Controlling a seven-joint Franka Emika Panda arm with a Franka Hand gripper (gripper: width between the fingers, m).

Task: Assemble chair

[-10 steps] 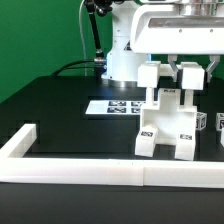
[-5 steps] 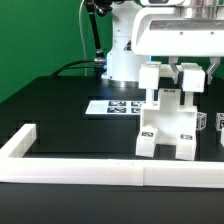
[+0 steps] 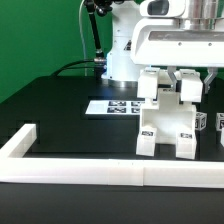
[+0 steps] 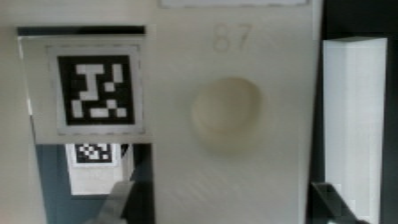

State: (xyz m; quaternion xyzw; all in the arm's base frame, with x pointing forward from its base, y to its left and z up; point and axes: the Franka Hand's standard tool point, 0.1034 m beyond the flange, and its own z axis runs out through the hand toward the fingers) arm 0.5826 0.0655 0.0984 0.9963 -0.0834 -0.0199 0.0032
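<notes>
The chair [image 3: 165, 125] is a chunky white assembly with small black-and-white tags. It stands on the black table towards the exterior view's right, just behind the front rail. My gripper [image 3: 168, 88] comes down on it from above, with a finger on each side of its upper panel. In the wrist view that white panel [image 4: 222, 110] fills the space between my fingers [image 4: 134, 200] and bears an oval dimple. A tag [image 4: 93, 88] sits on the part beside it. My gripper [image 4: 228, 205] is shut on the panel.
The marker board [image 3: 112, 107] lies flat behind the chair. A long low white border rail [image 3: 80, 172] runs along the front edge and turns back at the exterior view's left. The arm's base [image 3: 125, 55] stands at the back. Another tagged white part [image 3: 214, 121] sits at the exterior view's right edge.
My hand has come down lower over the chair assembly while keeping its grip. The assembly stays in about the same place on the table.
</notes>
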